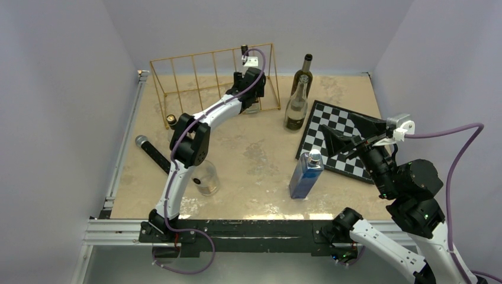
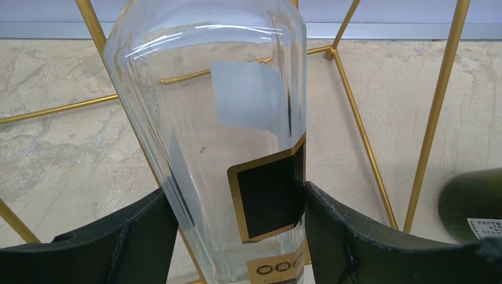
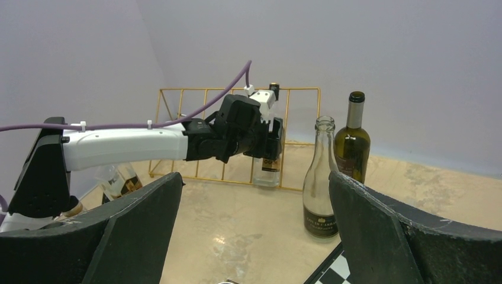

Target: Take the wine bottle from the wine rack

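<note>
The beige stone-look table (image 1: pixel 260 154) carries a gold wire wine rack (image 1: pixel 210 80), which stands behind and around the left gripper (image 2: pixel 234 198). The wine bottle (image 2: pixel 225 106), clear glass with a black, gold-edged label, stands in the rack's end slot, right between that gripper's fingers (image 2: pixel 349 236). Both black fingers lie at the glass, but I cannot tell whether they clamp it. Just to this gripper's right, outside the rack, stand a dark green bottle (image 1: pixel 304 74) and a clear bottle (image 1: pixel 296 106). The right gripper (image 3: pixel 254 177) hangs well apart from the rack, over a checkerboard (image 1: pixel 331 118), fingers spread wide with nothing between them. A blue bottle (image 1: pixel 306 174) stands near its left.
</note>
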